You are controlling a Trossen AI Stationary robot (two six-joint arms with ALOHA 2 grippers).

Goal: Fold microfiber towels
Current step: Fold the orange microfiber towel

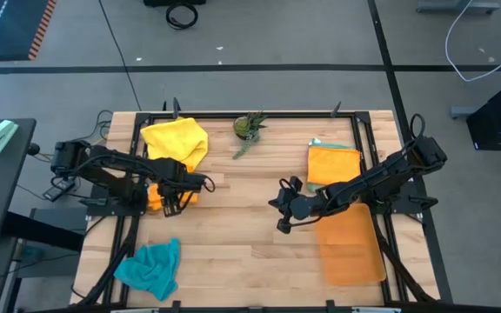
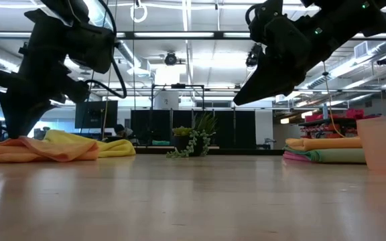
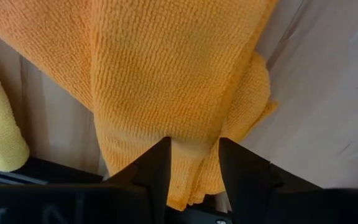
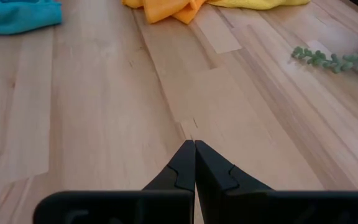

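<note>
An orange towel [image 1: 156, 200] lies crumpled at the table's left, and my left gripper [image 1: 179, 198] is down on it, closing on a bunch of the cloth [image 3: 166, 74]. A yellow towel [image 1: 177, 139] lies crumpled behind it, and a teal towel [image 1: 150, 265] lies at the near left. A stack of folded towels [image 1: 333, 162], orange on top, sits at the far right. My right gripper [image 1: 282, 213] is shut and empty above the bare middle of the table; it also shows in the right wrist view [image 4: 194, 149]. My left gripper is closing on a bunched fold of the orange towel [image 3: 194, 152] between its two fingers [image 3: 157, 165]; several layers show in the gap. The fingers come down at it from above, slanting. The rest of the towel [image 2: 39, 148] lies slack on the table.
A small green plant [image 1: 250, 129] stands at the far middle. A translucent orange bin stands at the near right, under the right arm. Bare wood [image 1: 233, 243] stretches across the table's middle and near side.
</note>
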